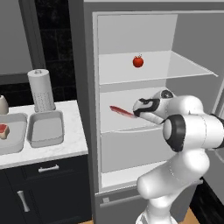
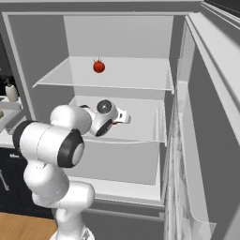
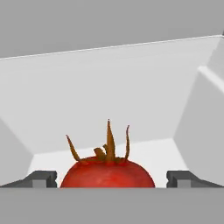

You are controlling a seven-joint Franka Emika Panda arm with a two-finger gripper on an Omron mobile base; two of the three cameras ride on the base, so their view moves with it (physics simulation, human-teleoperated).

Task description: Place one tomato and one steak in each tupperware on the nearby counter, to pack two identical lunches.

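**A:** What did the left base view show?

**B:** A small round red tomato with a brown stem (image 1: pixel 138 61) sat on the upper glass shelf of the open grey fridge (image 1: pixel 87 87), upper centre of the frame. Below it, mid-frame, the robot's white two-finger gripper (image 1: pixel 138 109) reached into the middle shelf, next to a flat red steak (image 1: pixel 121 111) lying there. At the left edge, on the white speckled counter (image 1: pixel 70 146), stood two shallow grey tupperware trays: the nearer one (image 1: pixel 46 127) looked bare, the other (image 1: pixel 11 133) held a piece of steak.

**A:** And the right base view?

**B:** The same upper-shelf tomato (image 2: pixel 98 66) appeared upper left of centre; the gripper (image 2: pixel 123 116) was on the shelf below, mid-frame.

**A:** The hand view?

**B:** The same red tomato with dry brown sepals (image 3: pixel 107 173) filled the bottom centre, between the two dark fingertips (image 3: pixel 41 178), which stood wide apart on either side, holding nothing and not touching it.

**A:** How would it handle?

**B:** I'd judge it light, smooth and a bit slippery, soft enough to bruise. Best pinched across its widest middle, below the stem, with gentle pressure.
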